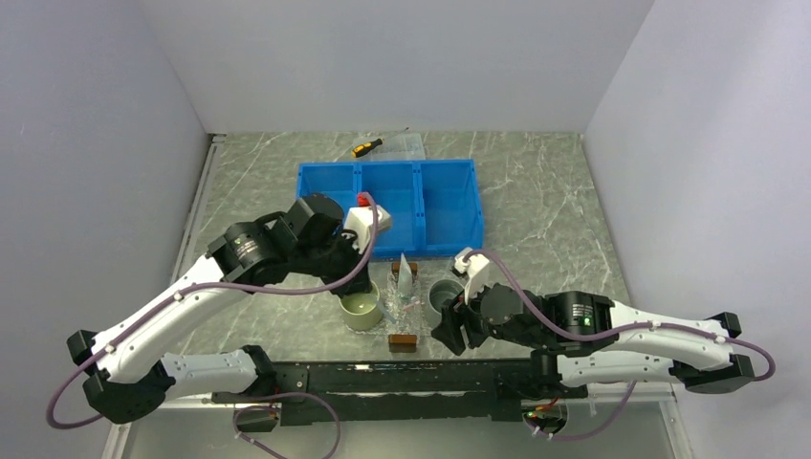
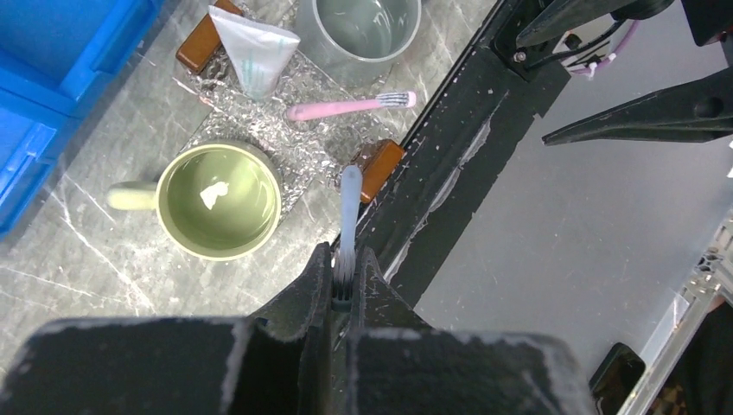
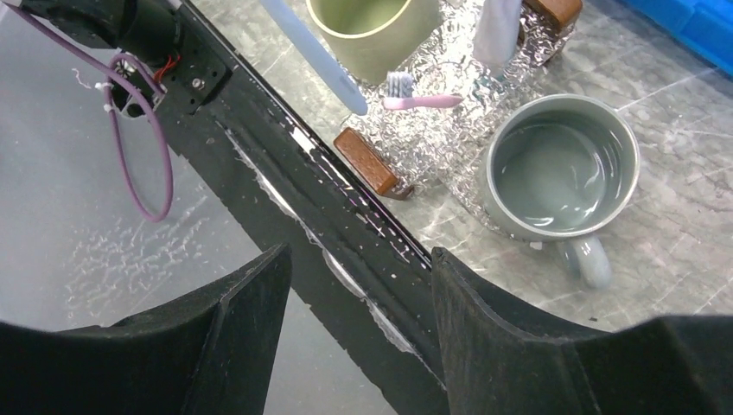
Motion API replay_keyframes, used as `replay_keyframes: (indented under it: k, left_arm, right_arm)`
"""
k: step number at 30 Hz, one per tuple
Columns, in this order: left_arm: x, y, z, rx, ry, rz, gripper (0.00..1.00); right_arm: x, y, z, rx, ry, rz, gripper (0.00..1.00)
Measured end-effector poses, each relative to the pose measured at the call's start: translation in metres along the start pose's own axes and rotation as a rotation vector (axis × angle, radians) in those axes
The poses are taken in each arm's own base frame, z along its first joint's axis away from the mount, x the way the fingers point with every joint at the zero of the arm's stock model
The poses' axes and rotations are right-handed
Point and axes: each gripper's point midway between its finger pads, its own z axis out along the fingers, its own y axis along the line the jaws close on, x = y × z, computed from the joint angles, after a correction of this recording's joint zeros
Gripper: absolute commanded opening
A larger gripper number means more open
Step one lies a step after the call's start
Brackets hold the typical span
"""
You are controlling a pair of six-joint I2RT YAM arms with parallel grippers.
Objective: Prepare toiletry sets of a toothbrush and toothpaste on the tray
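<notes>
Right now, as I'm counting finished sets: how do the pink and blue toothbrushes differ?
The pink toothbrush lies flat on the tray; the blue toothbrush is clamped in the left tool, not on it. The pink toothbrush shows its bristles; the blue toothbrush's are visible between the tool's fingers. Both are slim, straight sticks.

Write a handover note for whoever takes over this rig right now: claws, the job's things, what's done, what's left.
Left claw: shut on a pale blue toothbrush, held by the tray's near end.
Right claw: open, empty, near the grey mug.
On the tray: toothpaste and pink toothbrush, so one set is done.
Left: lay the blue toothbrush down; no second toothpaste is in view.
</notes>
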Motion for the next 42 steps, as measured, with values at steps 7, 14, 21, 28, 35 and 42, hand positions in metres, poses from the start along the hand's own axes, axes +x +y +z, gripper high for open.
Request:
replay_keyframes:
  k: [7,14,21,28,35,42]
  left_arm:
    - [-0.003,-0.007,0.013,-0.085,0.033,0.021,0.00]
    - [0.005,-0.017,0.029,-0.135,0.074,0.043,0.00]
    - [0.002,-0.023,0.040,-0.170,0.074,0.060,0.00]
    - [0.002,-0.028,0.053,-0.190,0.092,0.082,0.00]
    - [0.005,-0.027,0.063,-0.216,0.116,0.097,0.00]
    - [0.000,-0.028,0.068,-0.214,0.093,0.098,0.00]
  right_arm:
    - [-0.002,-0.008,-0.009,0.009,-0.036,0.036,0.62]
    - [0.004,-0.013,-0.008,0.027,-0.030,0.059,0.61]
    - [0.011,-0.016,-0.004,0.045,-0.008,0.062,0.61]
    - [0.016,-0.019,-0.004,0.052,-0.002,0.072,0.61]
    - [0.018,-0.021,-0.003,0.059,0.000,0.081,0.61]
    - [0.025,-0.023,0.001,0.073,0.018,0.080,0.61]
